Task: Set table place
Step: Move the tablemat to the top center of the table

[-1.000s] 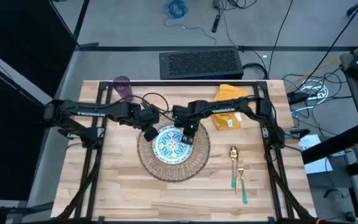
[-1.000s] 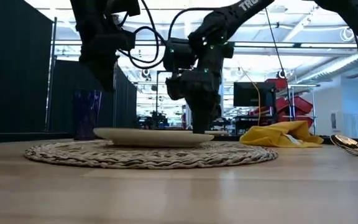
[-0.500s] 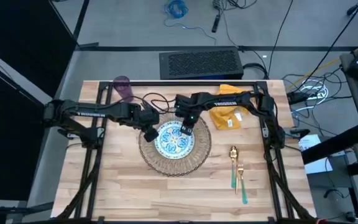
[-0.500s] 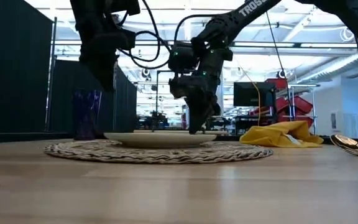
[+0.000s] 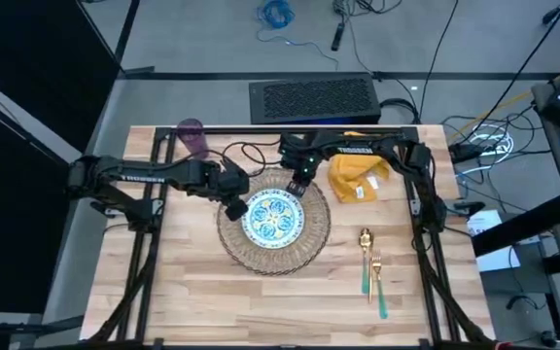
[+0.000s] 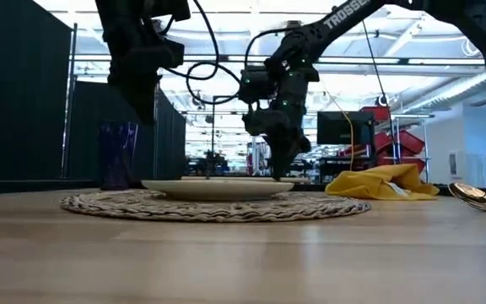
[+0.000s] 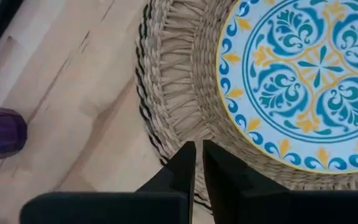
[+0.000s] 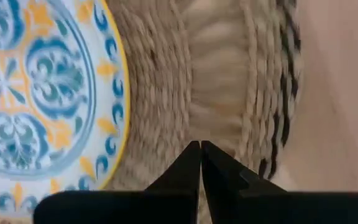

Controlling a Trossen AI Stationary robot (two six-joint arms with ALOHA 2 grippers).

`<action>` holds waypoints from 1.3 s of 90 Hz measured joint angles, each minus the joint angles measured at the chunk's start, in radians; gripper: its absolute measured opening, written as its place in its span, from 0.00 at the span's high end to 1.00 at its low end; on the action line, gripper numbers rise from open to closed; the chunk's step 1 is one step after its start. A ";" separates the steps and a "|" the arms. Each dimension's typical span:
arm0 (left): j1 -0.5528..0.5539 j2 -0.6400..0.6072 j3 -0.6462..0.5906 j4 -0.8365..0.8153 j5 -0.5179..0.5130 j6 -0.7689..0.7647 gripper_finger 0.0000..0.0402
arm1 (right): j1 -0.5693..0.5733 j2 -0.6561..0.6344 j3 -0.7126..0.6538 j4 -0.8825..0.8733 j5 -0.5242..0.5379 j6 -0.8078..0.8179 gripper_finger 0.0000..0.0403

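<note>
Plate (image 5: 273, 218) lies flat at the centre of the round woven mat (image 5: 233, 244) mid-tabletop (image 5: 212, 301); fork and spoon (image 5: 370, 267) lie side by side to the mat's right, long axes running front-to-back, teal handles toward the near edge. Napkin (image 5: 356, 174) is crumpled at back right, purple cup (image 5: 192, 136) upright at back left. Left gripper (image 5: 235, 207) hovers over the mat's left rim and right gripper (image 5: 297, 188) over its back rim, both with fingers together, holding nothing.

The right gripper (image 5: 297, 188) has drawn back from the plate (image 5: 274, 217) toward the upper middle of the high view, while mat (image 5: 311, 243) and plate slid slightly back.
</note>
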 joint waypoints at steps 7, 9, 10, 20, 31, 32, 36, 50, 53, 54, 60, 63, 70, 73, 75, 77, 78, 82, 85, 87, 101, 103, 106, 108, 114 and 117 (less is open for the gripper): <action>-0.001 0.000 0.000 0.000 0.000 -0.002 0.96 | 0.004 0.000 0.000 0.004 0.000 0.004 1.00; -0.001 0.000 0.000 0.000 0.000 -0.009 0.96 | 0.004 0.000 0.000 0.005 0.000 0.006 1.00; -0.001 0.000 0.000 0.000 0.000 -0.013 0.96 | 0.005 0.000 0.000 0.007 0.000 0.006 1.00; -0.005 0.000 0.000 0.000 0.000 -0.026 0.96 | 0.006 0.008 0.000 0.013 -0.005 0.015 1.00; -0.014 0.000 0.000 0.001 0.000 -0.026 0.96 | 0.005 0.027 -0.002 0.012 -0.009 0.022 1.00; -0.015 0.000 0.000 0.000 0.000 -0.026 0.96 | 0.005 0.028 -0.002 0.010 -0.009 0.022 1.00; -0.015 0.000 0.000 0.000 0.001 -0.026 0.96 | 0.005 0.040 -0.003 0.008 -0.011 0.022 1.00; -0.014 0.000 0.000 0.000 0.001 -0.045 0.96 | 0.005 0.057 -0.006 0.021 -0.027 0.018 1.00; -0.014 0.000 0.000 -0.001 0.001 -0.051 0.96 | 0.005 0.058 -0.006 0.019 -0.025 0.015 1.00; -0.014 0.000 0.000 -0.001 0.001 -0.052 0.96 | 0.004 0.058 -0.006 0.018 -0.025 0.013 1.00; -0.014 0.000 0.000 -0.001 0.001 -0.052 0.96 | -0.004 0.058 -0.006 0.021 -0.026 0.008 1.00; -0.014 0.000 0.000 0.000 0.001 -0.052 0.96 | -0.010 0.058 -0.006 0.022 -0.026 0.007 1.00; -0.014 0.000 0.000 -0.001 0.001 -0.052 0.96 | -0.033 0.058 -0.006 0.024 -0.026 0.006 1.00; -0.014 0.000 0.000 0.000 0.001 -0.052 0.96 | -0.044 0.058 -0.006 0.024 -0.026 0.003 1.00; -0.014 0.000 0.000 0.000 0.001 -0.052 0.96 | -0.052 0.058 -0.006 0.025 -0.027 0.002 1.00; -0.014 0.000 0.000 0.000 0.001 -0.052 0.96 | -0.059 0.058 -0.006 0.026 -0.026 0.001 1.00; -0.014 0.000 0.000 0.000 0.001 -0.052 0.96 | -0.062 0.058 -0.006 0.027 -0.026 0.000 1.00; -0.014 0.000 0.000 0.000 0.001 -0.052 0.96 | -0.078 0.058 -0.006 0.031 -0.029 0.000 1.00; -0.014 0.000 0.000 0.000 0.001 -0.052 0.96 | -0.090 0.058 -0.006 0.033 -0.028 -0.001 1.00; -0.014 0.000 0.000 0.000 0.001 -0.051 0.96 | -0.098 0.058 -0.006 0.032 -0.028 -0.001 1.00; -0.014 0.000 0.000 0.000 0.001 -0.051 0.96 | -0.143 0.058 -0.006 0.026 -0.024 -0.001 1.00; -0.014 0.000 0.000 0.000 0.001 -0.051 0.96 | -0.147 0.058 -0.006 0.025 -0.024 -0.001 1.00; -0.014 0.000 0.000 0.000 0.001 -0.051 0.96 | -0.151 0.058 -0.005 0.020 -0.024 -0.001 1.00; -0.014 0.000 0.000 0.000 0.001 -0.051 0.96 | -0.153 0.056 -0.005 0.016 -0.024 -0.001 1.00; -0.014 0.000 0.000 0.000 0.001 -0.051 0.96 | -0.149 0.052 -0.005 -0.009 -0.025 -0.003 1.00; -0.014 0.000 0.000 0.000 0.001 -0.051 0.96 | -0.142 0.050 -0.005 -0.017 -0.024 -0.006 1.00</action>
